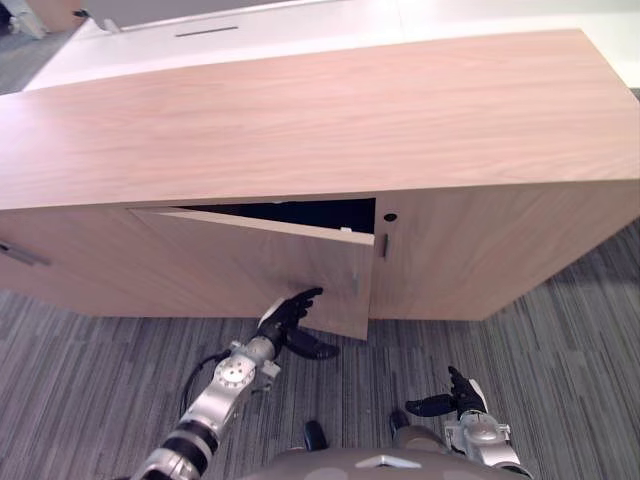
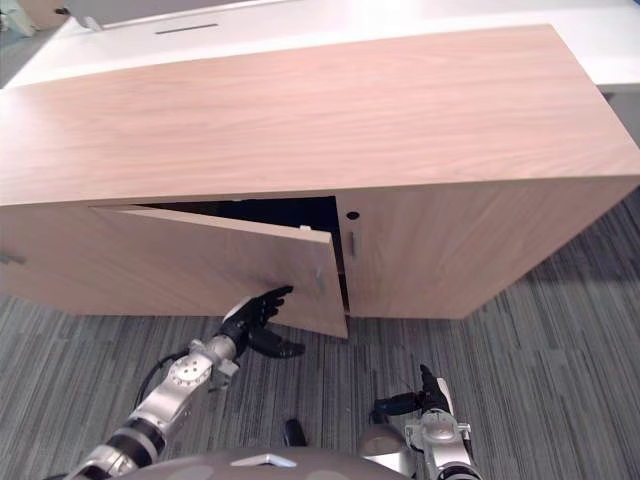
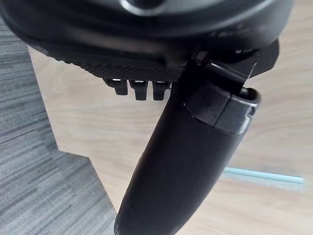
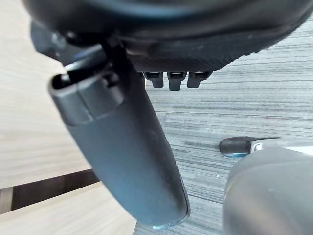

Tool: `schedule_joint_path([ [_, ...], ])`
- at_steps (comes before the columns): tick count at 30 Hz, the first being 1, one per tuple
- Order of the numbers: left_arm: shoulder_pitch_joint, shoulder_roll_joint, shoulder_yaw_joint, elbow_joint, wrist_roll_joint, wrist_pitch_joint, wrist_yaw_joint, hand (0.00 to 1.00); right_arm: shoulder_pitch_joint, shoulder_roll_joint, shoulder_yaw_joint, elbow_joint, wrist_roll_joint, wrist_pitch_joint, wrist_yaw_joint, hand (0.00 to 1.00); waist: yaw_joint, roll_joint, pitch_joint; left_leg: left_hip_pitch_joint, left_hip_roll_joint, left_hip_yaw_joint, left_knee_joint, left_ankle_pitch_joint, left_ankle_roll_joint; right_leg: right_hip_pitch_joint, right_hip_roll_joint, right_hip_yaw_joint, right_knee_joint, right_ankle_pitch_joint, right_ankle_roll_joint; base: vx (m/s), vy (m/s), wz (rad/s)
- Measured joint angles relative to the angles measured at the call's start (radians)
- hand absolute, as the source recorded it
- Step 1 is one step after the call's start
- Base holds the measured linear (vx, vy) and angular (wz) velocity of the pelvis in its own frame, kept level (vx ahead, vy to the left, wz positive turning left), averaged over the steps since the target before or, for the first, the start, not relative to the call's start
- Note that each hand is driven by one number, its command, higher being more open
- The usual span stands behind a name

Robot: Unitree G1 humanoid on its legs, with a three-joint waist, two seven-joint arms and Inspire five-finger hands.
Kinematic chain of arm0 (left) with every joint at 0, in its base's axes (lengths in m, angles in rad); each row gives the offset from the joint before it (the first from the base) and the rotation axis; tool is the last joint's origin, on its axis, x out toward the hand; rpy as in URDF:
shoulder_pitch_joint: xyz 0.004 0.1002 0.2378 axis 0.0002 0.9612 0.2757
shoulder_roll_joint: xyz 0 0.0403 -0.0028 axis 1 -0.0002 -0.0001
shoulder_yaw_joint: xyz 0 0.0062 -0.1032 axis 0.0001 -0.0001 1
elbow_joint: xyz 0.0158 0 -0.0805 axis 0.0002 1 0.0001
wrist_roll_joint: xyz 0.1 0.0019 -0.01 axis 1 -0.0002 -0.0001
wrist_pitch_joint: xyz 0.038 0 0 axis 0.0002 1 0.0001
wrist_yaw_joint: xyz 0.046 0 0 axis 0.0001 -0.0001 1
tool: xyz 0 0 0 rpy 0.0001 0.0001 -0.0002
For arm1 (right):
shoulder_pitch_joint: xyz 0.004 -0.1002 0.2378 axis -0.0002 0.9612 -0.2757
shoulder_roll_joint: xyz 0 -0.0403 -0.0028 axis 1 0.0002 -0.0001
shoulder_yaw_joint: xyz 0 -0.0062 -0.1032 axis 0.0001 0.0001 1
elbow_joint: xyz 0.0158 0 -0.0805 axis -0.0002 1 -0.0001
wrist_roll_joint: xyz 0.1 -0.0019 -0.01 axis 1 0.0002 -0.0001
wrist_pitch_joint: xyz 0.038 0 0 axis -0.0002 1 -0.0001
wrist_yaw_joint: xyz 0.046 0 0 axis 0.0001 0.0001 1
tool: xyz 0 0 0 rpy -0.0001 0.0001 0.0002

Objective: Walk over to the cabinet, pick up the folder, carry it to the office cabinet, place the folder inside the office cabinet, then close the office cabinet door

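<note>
Nearly there, you'd judge: with both hands empty the folder is presumably inside the cabinet (image 1: 300,120), your left hand (image 1: 288,318) reaches straight-fingered at the ajar door (image 1: 220,265), right hand (image 1: 463,400) hangs loose-fingered near right, and only shutting remains.

A wooden office cabinet (image 1: 330,120) stands on what looks like grey carpet (image 1: 570,330).

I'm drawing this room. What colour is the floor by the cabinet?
Grey carpet with thin darker and lighter stripes, clearest in the left eye view.
</note>
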Motion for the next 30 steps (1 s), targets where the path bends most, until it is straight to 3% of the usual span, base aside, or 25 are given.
schedule_joint_path([
  [7, -0.094, 0.033, 0.008, 0.041, 0.005, 0.000, 0.025, 1.00, 0.002, -0.003, -0.007, 0.023, 0.001, 0.019, 0.001, 1.00, -0.055, 0.000, 0.026, -0.039, -0.006, 0.040, 0.000, 0.001, 0.002, -0.040, -0.005, 0.042, -0.047, 0.050, 0.012, -0.04, 0.033, -0.21],
  [20, -0.122, -0.010, 0.016, 0.042, 0.080, 0.000, 0.085, 1.00, -0.005, 0.003, -0.030, 0.037, 0.008, 0.016, -0.002, 1.00, -0.058, -0.004, 0.029, -0.071, -0.006, 0.050, 0.000, 0.006, 0.008, -0.064, -0.004, 0.051, -0.076, 0.083, 0.014, -0.02, -0.003, -0.03],
  [24, -0.078, -0.033, 0.016, 0.015, 0.079, 0.000, 0.075, 1.00, -0.004, 0.007, -0.036, 0.042, 0.008, 0.017, -0.002, 1.00, -0.057, -0.007, 0.031, -0.056, -0.006, 0.048, 0.000, 0.006, 0.009, -0.045, -0.004, 0.048, -0.078, 0.085, 0.016, 0.00, 0.000, 0.00],
  [30, 0.093, -0.050, -0.006, -0.074, 0.079, -0.002, 0.030, 1.00, -0.003, 0.010, -0.039, 0.062, 0.024, 0.019, -0.002, 1.00, -0.044, -0.019, 0.033, -0.022, -0.007, 0.029, 0.000, 0.009, 0.012, -0.005, -0.007, 0.032, -0.078, 0.085, 0.017, -0.04, -0.001, 0.06],
])
